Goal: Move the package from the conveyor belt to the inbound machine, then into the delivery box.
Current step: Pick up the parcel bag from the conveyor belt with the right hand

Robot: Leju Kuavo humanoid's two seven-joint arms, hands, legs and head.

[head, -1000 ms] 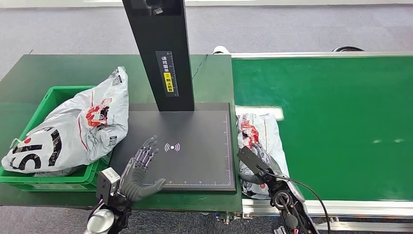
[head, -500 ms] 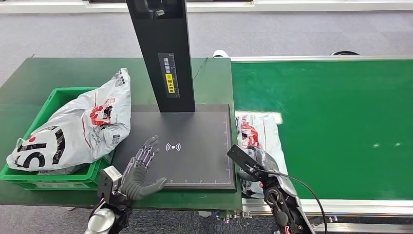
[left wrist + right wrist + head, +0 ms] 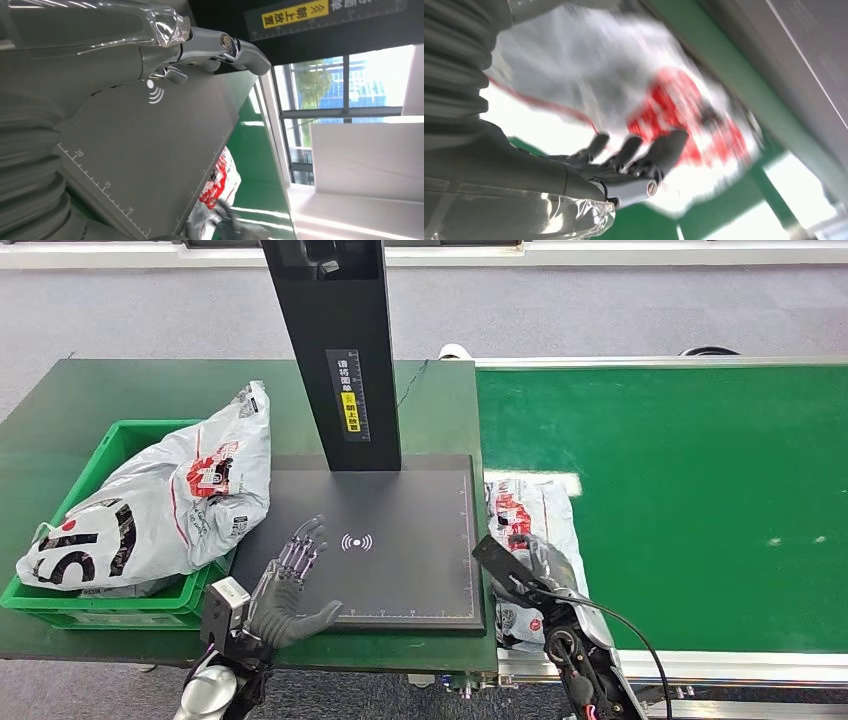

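Head view, lower right of the frame: the right robot hand (image 3: pixel 535 562) lies on the grey plastic mailer package with red print (image 3: pixel 530 515), which sits on the green conveyor belt (image 3: pixel 690 500) just beside the black flat scanning plate of the inbound machine (image 3: pixel 400 530). Against the picture from 1 second back, we see the hand has slid a little further up the package, while the package itself has hardly shifted. In the right wrist view the fingers (image 3: pixel 659 150) are spread apart over the plastic, blurred, so we cannot tell whether they have any hold yet. We judge the grasp is not yet being made. The left robot hand (image 3: pixel 290 585), lower left, rests spread and empty at the plate's edge, unmoved. The green plastic delivery box (image 3: pixel 110 445) on the dark green counter (image 3: pixel 60 390) already holds 1 bulky grey package (image 3: pixel 160 510).
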